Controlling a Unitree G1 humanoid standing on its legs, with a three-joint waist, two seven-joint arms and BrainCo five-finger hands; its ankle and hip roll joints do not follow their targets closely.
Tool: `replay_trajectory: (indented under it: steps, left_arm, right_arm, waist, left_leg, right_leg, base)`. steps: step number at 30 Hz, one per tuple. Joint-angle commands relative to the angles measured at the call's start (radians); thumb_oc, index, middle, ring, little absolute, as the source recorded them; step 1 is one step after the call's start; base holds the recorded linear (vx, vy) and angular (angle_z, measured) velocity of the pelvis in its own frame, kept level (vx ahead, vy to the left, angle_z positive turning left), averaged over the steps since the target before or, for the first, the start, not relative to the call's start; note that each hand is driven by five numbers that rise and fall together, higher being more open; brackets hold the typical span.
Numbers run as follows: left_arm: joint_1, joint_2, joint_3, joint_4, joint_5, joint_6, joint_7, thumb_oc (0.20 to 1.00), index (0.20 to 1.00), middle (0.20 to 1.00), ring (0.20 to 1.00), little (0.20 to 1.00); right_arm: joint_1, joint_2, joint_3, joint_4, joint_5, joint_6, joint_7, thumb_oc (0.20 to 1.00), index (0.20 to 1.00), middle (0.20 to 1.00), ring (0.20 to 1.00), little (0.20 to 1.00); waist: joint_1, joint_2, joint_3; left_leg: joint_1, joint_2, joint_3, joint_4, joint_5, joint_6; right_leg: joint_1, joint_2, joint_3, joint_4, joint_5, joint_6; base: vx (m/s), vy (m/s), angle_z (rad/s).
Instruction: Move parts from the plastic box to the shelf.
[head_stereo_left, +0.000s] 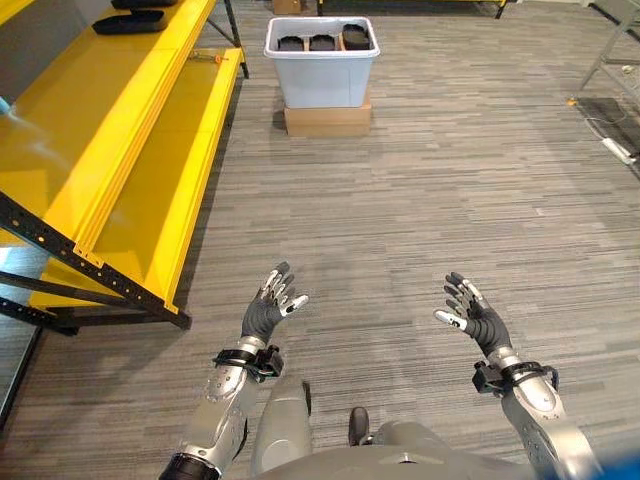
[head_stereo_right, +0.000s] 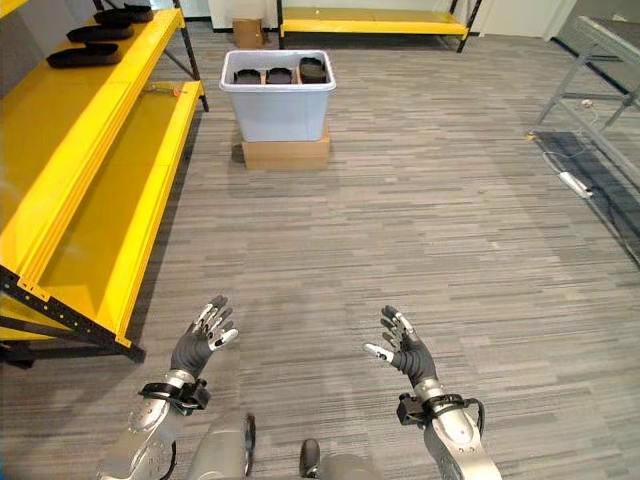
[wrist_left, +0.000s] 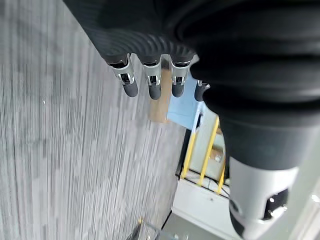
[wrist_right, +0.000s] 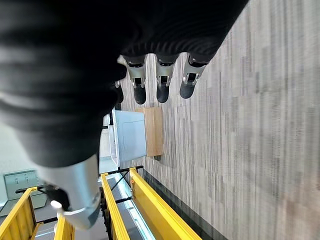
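Yellow shelf (head_stereo_left: 110, 150) is carrying dark parts (head_stereo_right: 85, 55) at far left; left hand (head_stereo_left: 268, 310) is hovering empty, fingers spread; plastic box (head_stereo_left: 322, 65) is holding three dark parts ahead; right hand (head_stereo_left: 472, 315) is likewise spread, empty.

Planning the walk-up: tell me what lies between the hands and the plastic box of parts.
Nothing visible. Bare carpet runs from the open left hand and right hand to the plastic box on its cardboard base; the yellow shelf stands off to the left.

Grey striped carpet floor (head_stereo_left: 430, 200)
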Motion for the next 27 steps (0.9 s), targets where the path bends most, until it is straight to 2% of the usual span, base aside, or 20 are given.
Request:
replay_trajectory:
  steps: [1, 3, 5, 7, 9, 10, 11, 13, 14, 15, 17, 18, 19, 20, 21, 23, 24, 25, 27]
  left_arm:
    - [-0.001, 0.039, 0.003, -0.087, 0.016, -0.064, -0.006, 1.000, 1.000, 1.000, 1.000, 1.000]
    - [-0.003, 0.038, 0.006, -0.085, 0.018, -0.065, -0.005, 1.000, 1.000, 1.000, 1.000, 1.000]
    - [0.013, 0.034, 0.014, -0.089, 0.019, -0.063, -0.011, 1.000, 1.000, 1.000, 1.000, 1.000]
    - [0.011, 0.041, 0.009, -0.099, 0.017, -0.061, -0.013, 1.000, 1.000, 1.000, 1.000, 1.000]
    - [0.009, 0.045, 0.008, -0.101, 0.017, -0.061, -0.015, 1.000, 1.000, 1.000, 1.000, 1.000]
    - [0.001, 0.053, 0.010, -0.103, 0.017, -0.061, -0.010, 1.000, 1.000, 1.000, 1.000, 1.000]
    - [-0.002, 0.057, 0.009, -0.103, 0.018, -0.061, -0.006, 1.000, 1.000, 1.000, 1.000, 1.000]
    - [-0.015, 0.063, 0.011, -0.094, 0.024, -0.059, 0.011, 1.000, 1.000, 1.000, 1.000, 1.000]
    - [-0.021, 0.068, 0.012, -0.100, 0.023, -0.060, 0.022, 1.000, 1.000, 1.000, 1.000, 1.000]
    - [-0.027, 0.081, 0.010, -0.102, 0.029, -0.059, 0.028, 1.000, 1.000, 1.000, 1.000, 1.000]
    - [-0.027, 0.081, 0.010, -0.102, 0.030, -0.059, 0.028, 1.000, 1.000, 1.000, 1.000, 1.000]
    - [-0.022, 0.086, 0.011, -0.103, 0.047, -0.052, 0.022, 1.000, 1.000, 1.000, 1.000, 1.000]
    - [-0.022, 0.086, 0.011, -0.103, 0.047, -0.053, 0.021, 1.000, 1.000, 1.000, 1.000, 1.000]
    - [-0.022, 0.086, 0.006, -0.097, 0.042, -0.052, 0.013, 1.000, 1.000, 1.000, 1.000, 1.000]
    - [-0.018, 0.083, 0.007, -0.092, 0.037, -0.054, 0.009, 1.000, 1.000, 1.000, 1.000, 1.000]
    - [-0.018, 0.083, 0.008, -0.092, 0.037, -0.055, 0.009, 1.000, 1.000, 1.000, 1.000, 1.000]
    - [-0.012, 0.082, 0.010, -0.093, 0.034, -0.057, 0.005, 1.000, 1.000, 1.000, 1.000, 1.000]
    - [-0.007, 0.070, 0.011, -0.082, 0.031, -0.059, -0.004, 1.000, 1.000, 1.000, 1.000, 1.000]
    - [0.002, 0.065, 0.013, -0.084, 0.035, -0.065, -0.014, 1.000, 1.000, 1.000, 1.000, 1.000]
  right_arm:
    - [0.009, -0.003, -0.034, -0.056, -0.016, -0.065, -0.006, 1.000, 1.000, 1.000, 1.000, 1.000]
    - [0.005, 0.001, -0.032, -0.051, -0.021, -0.062, -0.007, 1.000, 1.000, 1.000, 1.000, 1.000]
    - [0.022, 0.018, -0.028, -0.059, -0.032, -0.052, 0.019, 1.000, 1.000, 1.000, 1.000, 1.000]
    - [0.032, 0.029, -0.028, -0.062, -0.025, -0.043, 0.025, 1.000, 1.000, 1.000, 1.000, 1.000]
    - [0.035, 0.034, -0.030, -0.063, -0.024, -0.043, 0.030, 1.000, 1.000, 1.000, 1.000, 1.000]
    - [0.029, 0.046, -0.025, -0.072, -0.021, -0.039, 0.030, 1.000, 1.000, 1.000, 1.000, 1.000]
    - [0.029, 0.050, -0.023, -0.070, -0.023, -0.038, 0.033, 1.000, 1.000, 1.000, 1.000, 1.000]
    - [0.020, 0.054, -0.019, -0.064, -0.036, -0.040, 0.030, 1.000, 1.000, 1.000, 1.000, 1.000]
    - [0.017, 0.057, -0.015, -0.063, -0.036, -0.042, 0.025, 1.000, 1.000, 1.000, 1.000, 1.000]
    - [0.014, 0.060, -0.004, -0.062, -0.045, -0.040, 0.024, 1.000, 1.000, 1.000, 1.000, 1.000]
    - [0.013, 0.060, -0.004, -0.062, -0.045, -0.040, 0.024, 1.000, 1.000, 1.000, 1.000, 1.000]
    - [0.024, 0.063, -0.001, -0.065, -0.046, -0.038, 0.033, 1.000, 1.000, 1.000, 1.000, 1.000]
    - [0.023, 0.063, -0.001, -0.065, -0.046, -0.038, 0.033, 1.000, 1.000, 1.000, 1.000, 1.000]
    - [0.024, 0.059, 0.004, -0.067, -0.027, -0.038, 0.036, 1.000, 1.000, 1.000, 1.000, 1.000]
    - [0.023, 0.060, 0.007, -0.064, -0.019, -0.041, 0.037, 1.000, 1.000, 1.000, 1.000, 1.000]
    - [0.024, 0.059, 0.008, -0.064, -0.018, -0.041, 0.037, 1.000, 1.000, 1.000, 1.000, 1.000]
    - [0.021, 0.055, 0.007, -0.068, -0.015, -0.043, 0.034, 1.000, 1.000, 1.000, 1.000, 1.000]
    - [0.014, 0.046, 0.008, -0.065, -0.023, -0.039, 0.038, 1.000, 1.000, 1.000, 1.000, 1.000]
    - [0.020, 0.038, 0.006, -0.071, -0.028, -0.035, 0.043, 1.000, 1.000, 1.000, 1.000, 1.000]
  waist:
    - [0.025, 0.021, -0.031]
    - [0.031, 0.020, -0.033]
    - [0.037, 0.015, -0.059]
    - [0.037, 0.002, -0.081]
    - [0.037, -0.005, -0.089]
    - [0.040, -0.020, -0.106]
    - [0.041, -0.022, -0.111]
    - [0.041, -0.028, -0.106]
    - [0.038, -0.019, -0.090]
    - [0.025, 0.013, -0.061]
    - [0.025, 0.011, -0.058]
    - [-0.004, 0.042, -0.032]
    - [-0.004, 0.042, -0.033]
    - [-0.029, 0.044, -0.022]
    - [-0.034, 0.039, -0.021]
    - [-0.036, 0.042, -0.017]
    - [-0.042, 0.039, -0.019]
    - [-0.067, 0.034, -0.021]
    - [-0.072, 0.030, -0.023]
  left_leg:
    - [0.085, 0.017, 0.006, -0.224, 0.247, -0.001]
    - [0.097, 0.017, 0.002, -0.268, 0.267, -0.006]
    - [0.124, -0.001, -0.032, -0.229, 0.248, 0.012]
    - [0.110, -0.029, -0.016, -0.181, 0.218, 0.026]
    - [0.105, -0.041, -0.007, -0.165, 0.199, 0.034]
    - [0.093, -0.067, 0.006, -0.129, 0.152, 0.051]
    - [0.096, -0.077, 0.007, -0.121, 0.133, 0.062]
    - [0.127, -0.107, 0.012, -0.105, 0.080, 0.094]
    - [0.156, -0.113, 0.017, -0.108, 0.062, 0.109]
    - [0.228, -0.117, 0.018, -0.135, 0.044, 0.131]
    - [0.231, -0.119, 0.019, -0.135, 0.044, 0.132]
    - [0.322, -0.119, 0.009, -0.166, 0.016, 0.141]
    - [0.321, -0.118, 0.008, -0.168, 0.018, 0.141]
    - [0.365, -0.127, -0.008, -0.183, 0.009, 0.138]
    - [0.390, -0.132, -0.004, -0.198, -0.003, 0.133]
    - [0.399, -0.128, -0.007, -0.202, -0.004, 0.133]
    - [0.427, -0.129, -0.007, -0.224, -0.017, 0.124]
    - [0.495, -0.133, -0.033, -0.244, -0.052, 0.101]
    - [0.536, -0.127, -0.042, -0.244, -0.067, 0.087]
  right_leg:
    - [0.010, -0.059, 0.048, 0.069, -0.025, 0.105]
    - [0.041, -0.063, 0.058, 0.070, -0.040, 0.112]
    - [0.081, -0.087, 0.086, 0.094, -0.064, 0.132]
    - [0.102, -0.125, 0.082, 0.094, -0.057, 0.153]
    - [0.097, -0.138, 0.086, 0.102, -0.048, 0.162]
    - [0.089, -0.168, 0.088, 0.124, -0.013, 0.187]
    - [0.069, -0.176, 0.086, 0.157, 0.006, 0.191]
    - [-0.017, -0.189, 0.092, 0.365, 0.159, 0.215]
    - [-0.069, -0.192, 0.082, 0.470, 0.226, 0.218]
    - [-0.148, -0.200, 0.042, 0.602, 0.278, 0.217]
    - [-0.147, -0.203, 0.043, 0.607, 0.274, 0.217]
    - [-0.278, -0.191, -0.003, 0.668, 0.199, 0.201]
    - [-0.279, -0.190, -0.004, 0.667, 0.201, 0.200]
    - [-0.341, -0.145, -0.007, 0.581, 0.154, 0.191]
    - [-0.359, -0.153, -0.026, 0.485, 0.146, 0.189]
    - [-0.347, -0.150, -0.031, 0.479, 0.145, 0.188]
    - [-0.357, -0.169, -0.051, 0.346, 0.143, 0.192]
    - [-0.364, -0.161, -0.014, 0.083, 0.193, 0.215]
    - [-0.367, -0.167, -0.007, 0.027, 0.231, 0.229]
  base:
    - [0.46, 0.145, -0.31]
    - [0.38, 0.132, -0.36]
    - [0.49, 0.208, -0.61]
    - [0.39, 0.178, -0.64]
    - [0.27, 0.138, -0.12]
    - [0.29, 0.161, 0.15]
    - [0.38, 0.225, 0.14]
    - [0.23, 0.189, 0.19]
    - [0.28, 0.283, 0.14]
    - [0.21, 0.232, 0.12]
    - [0.23, 0.139, 0.22]
    - [0.31, 0.139, 0.22]
    - [0.53, 0.145, 0.08]
    - [0.33, -0.016, 0.11]
    - [0.34, -0.016, 0.28]
    - [0.14, -0.034, 0.72]
    - [0.55, -0.176, 0.57]
    - [0.67, -0.215, 0.17]
    - [0.54, -0.198, 0.00]
